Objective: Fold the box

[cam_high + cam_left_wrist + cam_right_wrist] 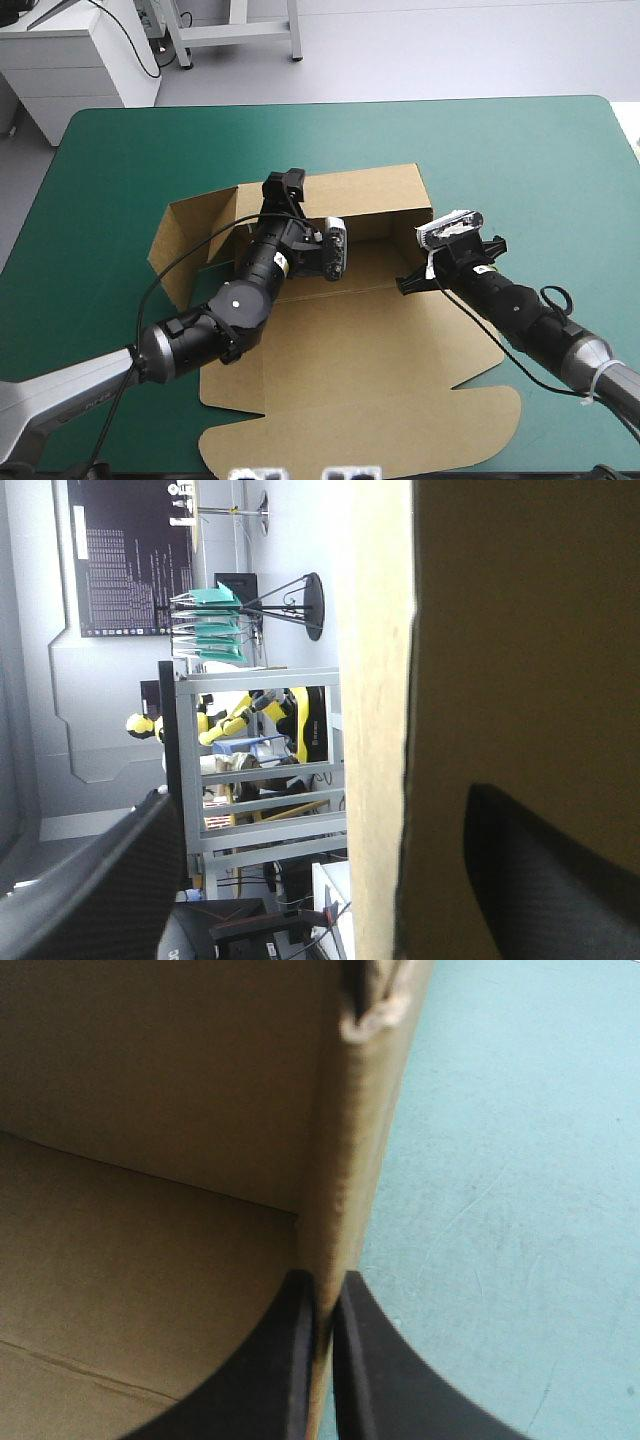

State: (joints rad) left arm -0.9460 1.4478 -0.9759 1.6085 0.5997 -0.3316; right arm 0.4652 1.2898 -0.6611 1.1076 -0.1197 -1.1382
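Between the black fingers of the right end effector stands the box's right side wall, taken edge-on, the fingers all but closed on the board; the box floor lies to its inner side and the teal-green tabletop to its outer. At the left end effector the fingers stand wide apart with a raised panel of board upright between them, so this one is released and merely astride the wall. Outward from both, the box lies about mid-tabletop; its back wall is raised, its left wall is half up and leaning, and its lid panel lies flat on the side toward the robot.

The step in hand looks to be raising and tucking the side walls. To do it well, I judge the right end effector should swing its wall about the crease rather than pull on it, lest the whole box slide; the left should steady the rear corner, closing only once the board sits square between its fingers; go slowly, since the board will likely spring back if let go untucked.
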